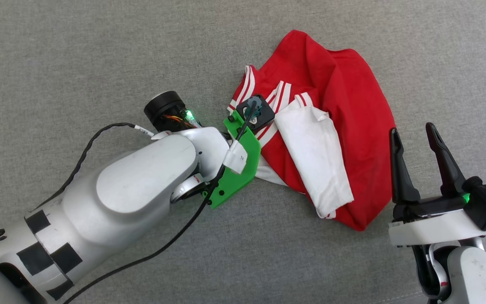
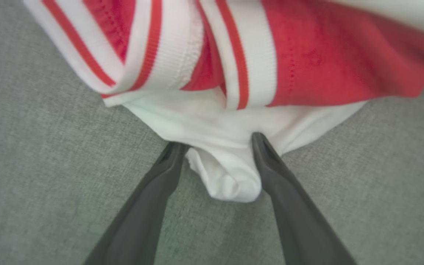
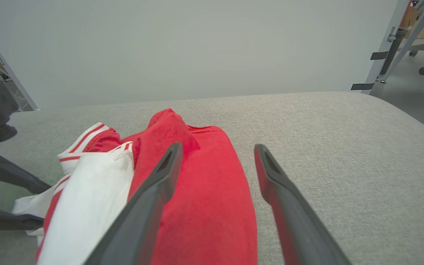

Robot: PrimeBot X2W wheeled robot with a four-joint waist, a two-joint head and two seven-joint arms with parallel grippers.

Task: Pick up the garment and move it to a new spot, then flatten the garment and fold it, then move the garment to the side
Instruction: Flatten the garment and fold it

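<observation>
The garment [image 1: 344, 105] lies crumpled on the grey cushion, red body uppermost, with a white sleeve [image 1: 317, 160] folded over it and striped trim on its left. My left wrist with its green mount [image 1: 236, 169] hangs over the garment's left edge. In the left wrist view my left gripper [image 2: 217, 141] is open, its fingers straddling a white fold [image 2: 226, 176] of the garment [image 2: 307, 62]. My right gripper [image 1: 412, 130] stands open just right of the garment, holding nothing. In the right wrist view the right gripper [image 3: 218, 146] points over the red cloth [image 3: 204, 206].
The grey fabric surface [image 1: 99, 63] extends wide on all sides. A black cable [image 1: 87, 152] trails from my left arm. In the right wrist view a pale wall [image 3: 197, 48] stands behind, and metal frame legs [image 3: 385, 55] rise at the far right beyond the surface's edge.
</observation>
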